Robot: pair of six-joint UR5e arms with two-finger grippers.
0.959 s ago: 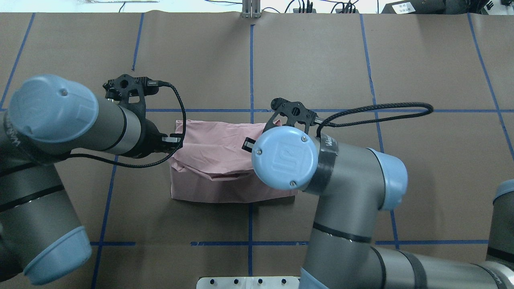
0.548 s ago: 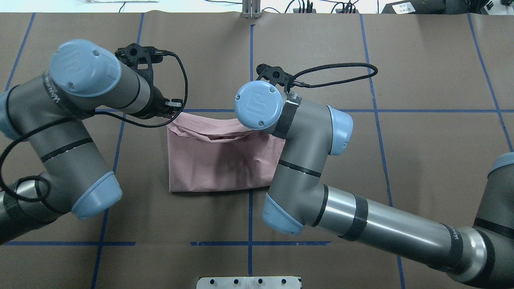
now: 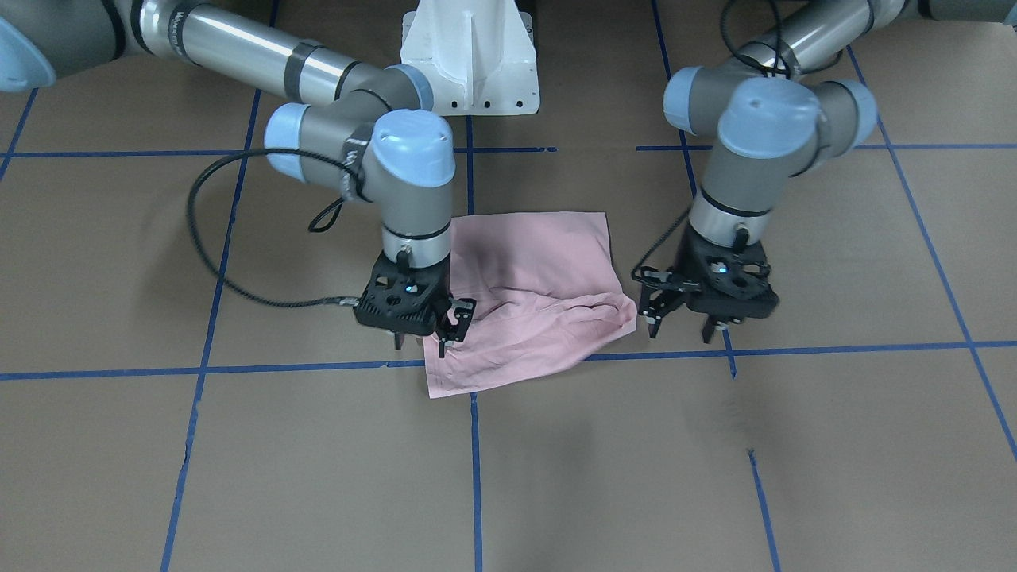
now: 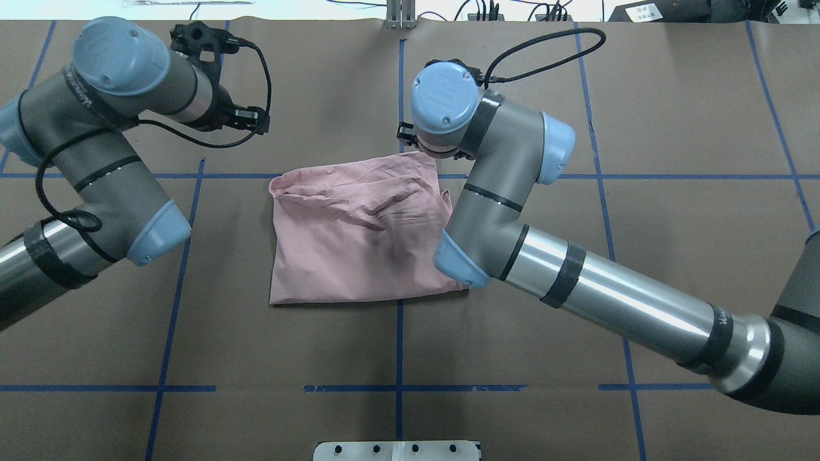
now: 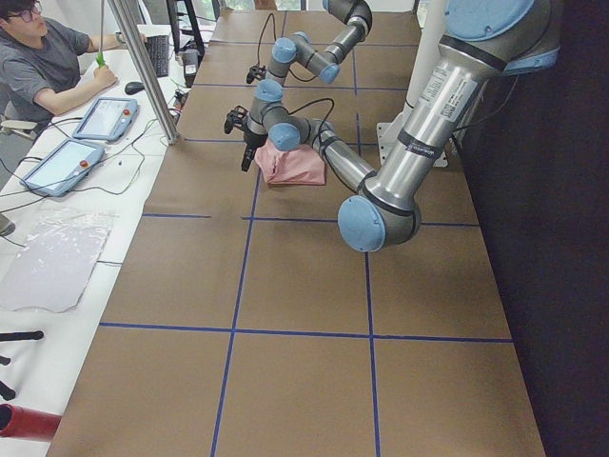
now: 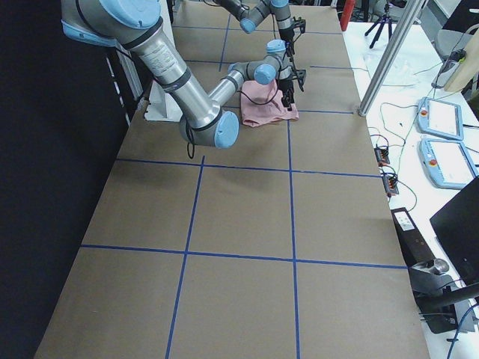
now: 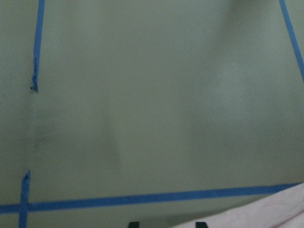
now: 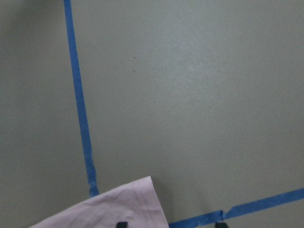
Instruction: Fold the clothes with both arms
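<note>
**Claws.** The right claw (image 3: 423, 340) is found with its jaws spread wide and holding nothing. It is poised low over the corner of the pink T-shirt (image 3: 540, 270), at the shirt's 8 o'clock in the front-facing view. In the right wrist view, that hemmed corner lies just by one fingertip. The left claw (image 3: 681, 326) is likewise spread and empty, just beside the shirt's 4 o'clock corner and apart from it.

**Garment.** The T-shirt is laid folded on the desk (image 3: 238, 477) near its middle. The upper layer is rumpled, and a raised ridge runs across it.

**Hazards, as judged.**
- The hem could be snagged by a right fingertip if that claw is moved sideways, and the top layer dragged open.
- Only one layer might be pinched at the next grasp because of the ridge, so the fold would be skewed.
- The cloth could be brushed by the slack black cable (image 3: 208, 262).
</note>
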